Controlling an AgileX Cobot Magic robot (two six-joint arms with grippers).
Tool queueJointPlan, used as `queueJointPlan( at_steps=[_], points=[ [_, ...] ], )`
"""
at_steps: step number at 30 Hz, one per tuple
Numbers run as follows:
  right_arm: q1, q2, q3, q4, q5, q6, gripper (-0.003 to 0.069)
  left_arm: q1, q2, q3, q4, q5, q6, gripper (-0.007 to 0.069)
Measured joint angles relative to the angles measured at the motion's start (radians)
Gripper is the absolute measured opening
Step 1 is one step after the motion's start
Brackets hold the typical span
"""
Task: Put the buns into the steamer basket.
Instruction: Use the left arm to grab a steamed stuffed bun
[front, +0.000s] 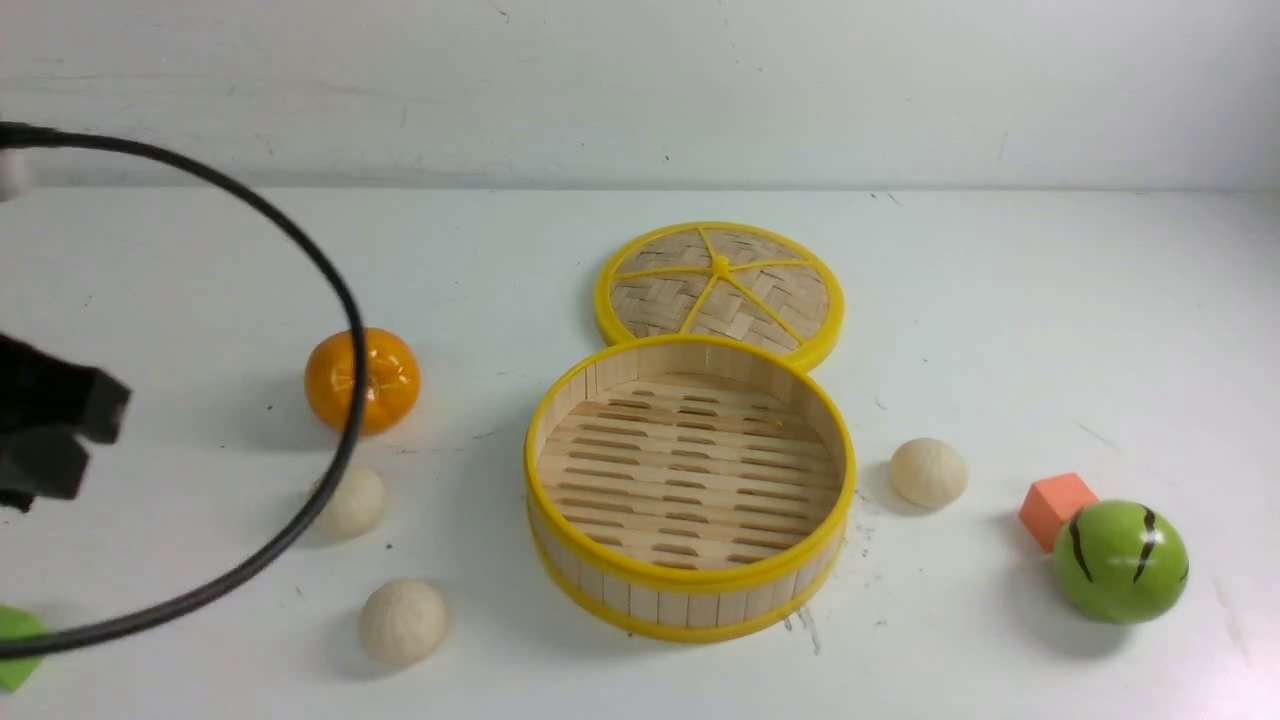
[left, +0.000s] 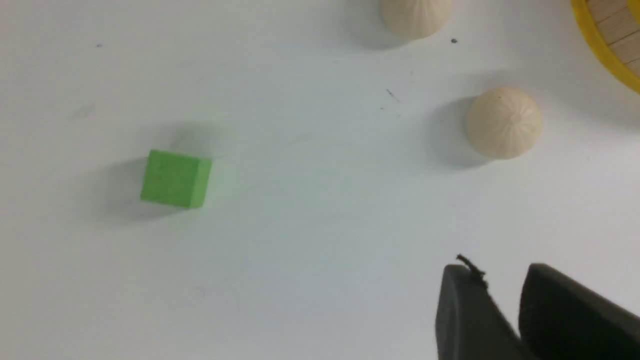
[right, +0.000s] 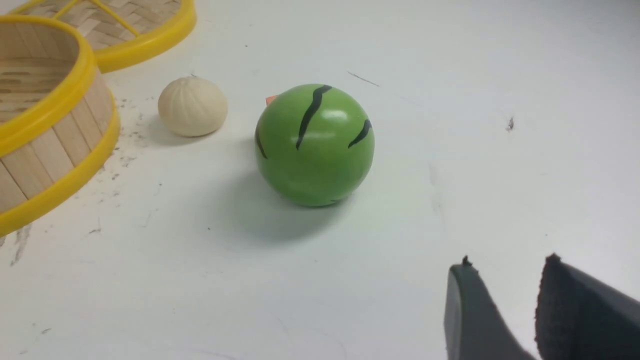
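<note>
steamer basket (front: 690, 605) empty, first bun (front: 350, 502) and second bun (front: 403, 621) off to its left, third bun (front: 928, 472) near its right side, left gripper (left: 502, 285) and right gripper (right: 507, 272) both slightly apart, holding nothing

Three buns lie on the one table (front: 1000, 300): two on the left, one bun (front: 350, 502) farther back and one bun (front: 403, 621) nearer, plus one bun (front: 928, 472) on the right. There is one steamer basket (front: 690, 603) in the middle and one woven lid (front: 720, 285) just behind it. One orange tangerine (front: 390, 380) sits far left. One green striped ball (front: 1120, 562) is near right, with one orange block (front: 1055, 505) beside it. One green block (left: 175, 178) lies near left. One black cable (front: 358, 380) loops on the left. Two end effectors show: the left end effector (left: 502, 272) and the right end effector (right: 510, 265).
</note>
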Motion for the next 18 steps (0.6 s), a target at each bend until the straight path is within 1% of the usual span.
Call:
queueJointPlan(
  at_steps=[1, 2, 3, 4, 6, 9, 10, 11, 15, 18],
  points=[
    [0.000, 0.000, 0.000, 0.000, 0.000, 0.000, 0.0212, -0.003, 0.007, -0.002, 0.000, -0.002, 0.000, 0.0222],
    [0.000, 0.000, 0.000, 0.000, 0.000, 0.000, 0.0213, -0.026, 0.067, -0.020, 0.000, -0.024, -0.002, 0.0307],
    [0.000, 0.000, 0.000, 0.000, 0.000, 0.000, 0.0213, -0.039, 0.100, -0.027, 0.000, -0.040, -0.005, 0.0354],
    [0.000, 0.000, 0.000, 0.000, 0.000, 0.000, 0.0213, -0.047, 0.120, -0.031, 0.000, -0.052, -0.006, 0.0383],
    [0.000, 0.000, 0.000, 0.000, 0.000, 0.000, 0.0213, -0.075, 0.191, -0.046, 0.000, -0.093, -0.009, 0.0475],
    [0.000, 0.000, 0.000, 0.000, 0.000, 0.000, 0.0214, -0.109, 0.290, -0.069, 0.013, -0.162, -0.012, 0.0555],
    [0.000, 0.000, 0.000, 0.000, 0.000, 0.000, 0.0214, -0.111, 0.296, -0.071, 0.013, -0.167, -0.012, 0.0558],
    [0.000, 0.000, 0.000, 0.000, 0.000, 0.000, 0.0217, -0.119, 0.349, -0.082, 0.018, -0.205, -0.012, 0.0574],
    [0.000, 0.000, 0.000, 0.000, 0.000, 0.000, 0.0221, -0.122, 0.446, -0.107, 0.038, -0.249, -0.032, 0.0583],
    [0.000, 0.000, 0.000, 0.000, 0.000, 0.000, 0.0225, -0.122, 0.542, -0.138, 0.101, -0.269, -0.091, 0.0585]
  ],
)
